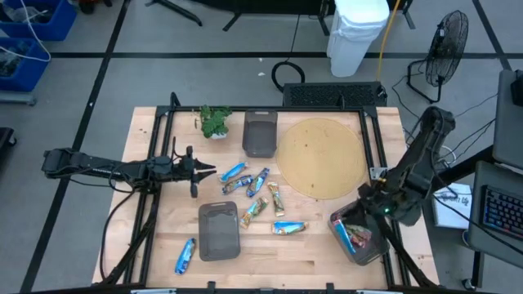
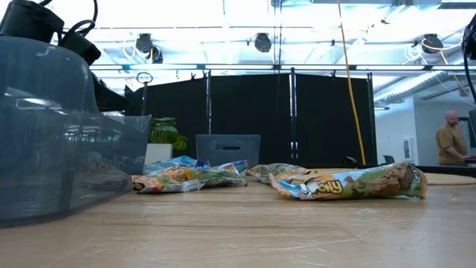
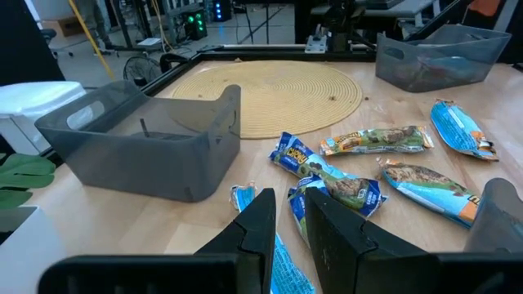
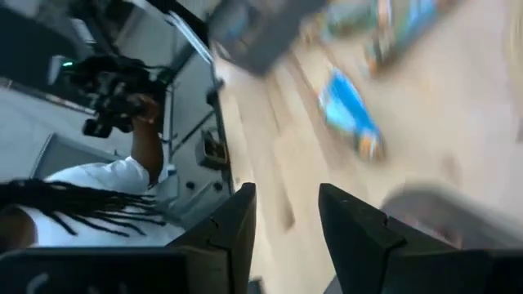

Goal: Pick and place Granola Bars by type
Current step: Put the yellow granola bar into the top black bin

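The right tool (image 1: 372, 204) hangs over the bin at the right front corner (image 1: 357, 238), fingers parted and empty, which suits a drop into that bin, where a reddish bar seems to lie, though the blur leaves this unsure. The left tool (image 1: 204, 171) waits just beside the cluster of granola bars (image 1: 255, 189) mid-surface, fingers narrowly parted on nothing. Around them stand two more bins, a round mat (image 1: 320, 157) and a plant (image 1: 215, 121); nothing blocks the cluster.
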